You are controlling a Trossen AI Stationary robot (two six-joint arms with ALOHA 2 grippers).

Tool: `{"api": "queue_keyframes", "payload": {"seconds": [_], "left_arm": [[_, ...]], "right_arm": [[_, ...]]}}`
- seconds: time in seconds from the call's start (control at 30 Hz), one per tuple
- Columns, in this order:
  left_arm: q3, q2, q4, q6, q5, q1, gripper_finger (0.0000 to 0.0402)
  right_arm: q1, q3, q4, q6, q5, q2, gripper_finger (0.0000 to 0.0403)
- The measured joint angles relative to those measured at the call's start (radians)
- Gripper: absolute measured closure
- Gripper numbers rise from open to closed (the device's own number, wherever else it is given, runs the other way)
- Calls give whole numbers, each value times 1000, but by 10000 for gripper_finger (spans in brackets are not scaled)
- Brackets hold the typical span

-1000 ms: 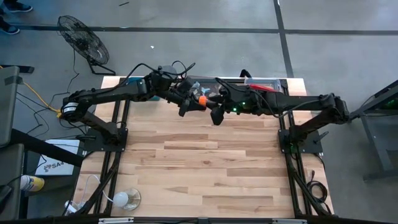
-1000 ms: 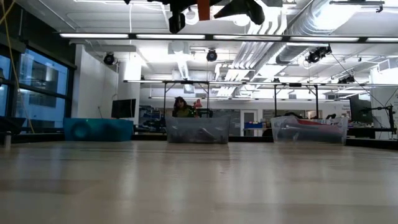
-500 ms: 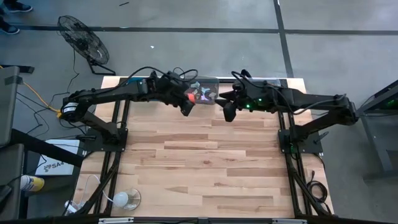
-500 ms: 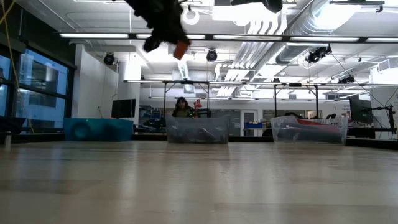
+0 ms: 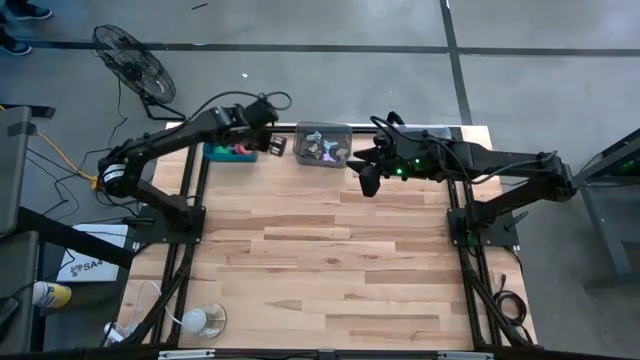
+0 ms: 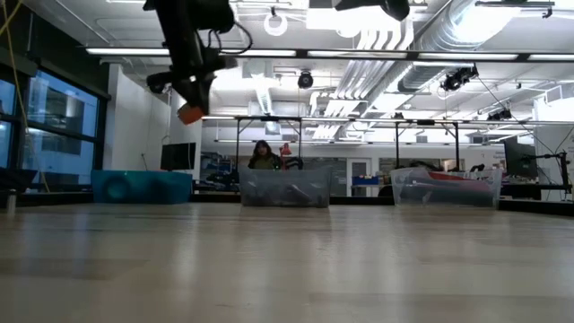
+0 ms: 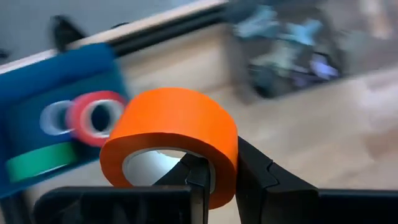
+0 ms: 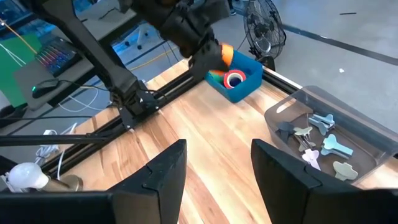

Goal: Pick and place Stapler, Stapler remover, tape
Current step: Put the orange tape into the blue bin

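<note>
left tool (image 7: 214,177) clamped on an orange tape roll (image 7: 171,134), one finger (image 7: 199,180) inside the roll's core and the other pressed against its outer wall. held up in the air, clear of the tabletop (image 5: 330,260); in the low view the roll (image 6: 189,113) hangs at the tip of the tool (image 6: 190,103), high above the wood. from overhead, tool (image 5: 272,146) at about 11 o'clock from the tabletop's middle, at the far edge, just beside a blue bin (image 5: 225,152) that sits at its 9 o'clock. inside that blue bin (image 7: 56,118): a red tape roll (image 7: 96,117), a pale roll (image 7: 55,118) touching it, and a green one (image 7: 40,163) nearer the bin's wall.

clear bin (image 5: 322,146) at 3 o'clock of the left tool, holding several small clawed staple removers (image 8: 314,140) in grey and pale tones. a second clear bin (image 6: 446,187) further along the far edge, with a long red stapler (image 6: 453,177) lying in it, partly under the right arm.

right tool (image 5: 368,180) raised at about 1 o'clock from the tabletop's middle, just beside the clear bin's near right corner, fingers (image 8: 155,180) partly open with nothing between them.

a person (image 6: 262,154) seen far back in the room behind the middle bin.
</note>
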Motion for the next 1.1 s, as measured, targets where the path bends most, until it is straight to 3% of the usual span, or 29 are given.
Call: {"api": "queue_keyframes", "payload": {"seconds": [0.3, 0.53, 1.1], "left_arm": [[-24, 0, -23, 3, -8, 190, 366], [-160, 1, 92, -5, 187, 337, 366], [-234, 3, 140, -50, 220, 555, 349]], "right_arm": [[0, 0, -24, -2, 0, 0, 231], [0, 0, -29, -3, 0, 0, 231], [0, 0, -51, -3, 9, 0, 231]]}}
